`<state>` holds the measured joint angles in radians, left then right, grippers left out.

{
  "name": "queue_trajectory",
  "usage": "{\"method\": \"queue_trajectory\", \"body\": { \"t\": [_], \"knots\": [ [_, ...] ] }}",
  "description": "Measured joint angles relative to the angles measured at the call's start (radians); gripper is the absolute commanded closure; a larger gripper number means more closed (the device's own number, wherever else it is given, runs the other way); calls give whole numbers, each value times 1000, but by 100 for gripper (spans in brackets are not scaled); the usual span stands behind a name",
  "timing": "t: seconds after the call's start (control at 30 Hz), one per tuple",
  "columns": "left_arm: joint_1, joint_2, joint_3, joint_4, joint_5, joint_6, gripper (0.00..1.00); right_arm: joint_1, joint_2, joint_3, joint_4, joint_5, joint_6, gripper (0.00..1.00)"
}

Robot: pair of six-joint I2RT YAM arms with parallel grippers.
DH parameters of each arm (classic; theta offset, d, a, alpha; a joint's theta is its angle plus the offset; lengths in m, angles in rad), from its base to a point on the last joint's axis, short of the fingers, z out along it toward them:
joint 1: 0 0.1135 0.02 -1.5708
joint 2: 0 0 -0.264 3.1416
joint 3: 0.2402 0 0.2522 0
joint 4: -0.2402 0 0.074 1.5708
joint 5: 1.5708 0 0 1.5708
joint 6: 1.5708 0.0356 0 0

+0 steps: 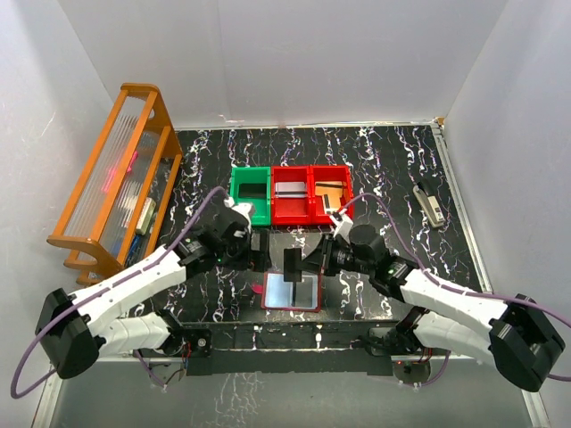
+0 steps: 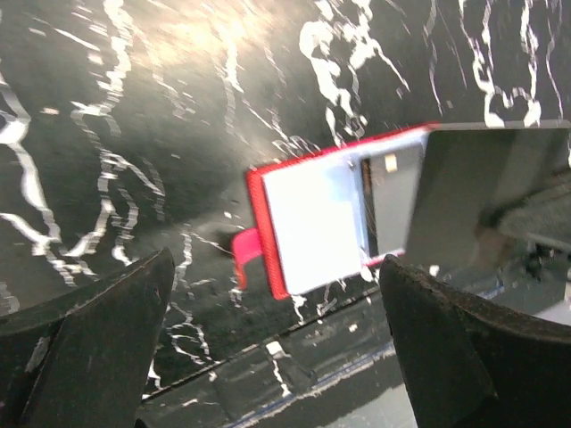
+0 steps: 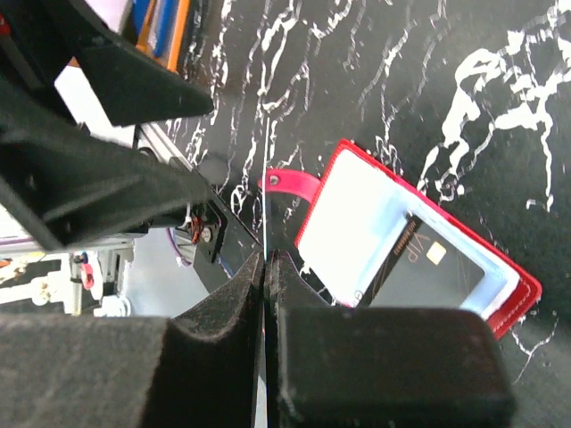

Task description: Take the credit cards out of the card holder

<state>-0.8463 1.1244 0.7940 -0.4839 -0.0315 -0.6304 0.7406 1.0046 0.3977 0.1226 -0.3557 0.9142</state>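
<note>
The left tool stands wide near the open card holder. The right tool pinches, it seems, a card.

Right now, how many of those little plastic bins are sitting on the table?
3, side by side in a row: the green bin on the left, a red bin next to it, and a second red bin at the right end. None looks hidden.

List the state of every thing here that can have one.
card holder: lying open, sleeves up.
dark card: tucked in the holder's sleeve.
held card: out of the holder, pinched by the right tool.
left tool: open, empty.
right tool: shut on the held card.
</note>
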Motion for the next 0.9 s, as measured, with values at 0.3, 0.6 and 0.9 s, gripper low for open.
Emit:
{"method": "queue_trajectory", "body": {
  "t": [0.3, 0.6, 0.9],
  "knots": [
    [368, -78, 18, -78, -2, 126, 2, 56, -5, 110, -51, 60, -192, 100],
    [491, -163, 11, -76, -36, 242, 2, 87, 135, 366, -114, 193, -558, 100],
    [491, -296, -30, -24, -125, 276, 1, 87, 491, 778, -234, 298, -890, 100]
  ]
}}
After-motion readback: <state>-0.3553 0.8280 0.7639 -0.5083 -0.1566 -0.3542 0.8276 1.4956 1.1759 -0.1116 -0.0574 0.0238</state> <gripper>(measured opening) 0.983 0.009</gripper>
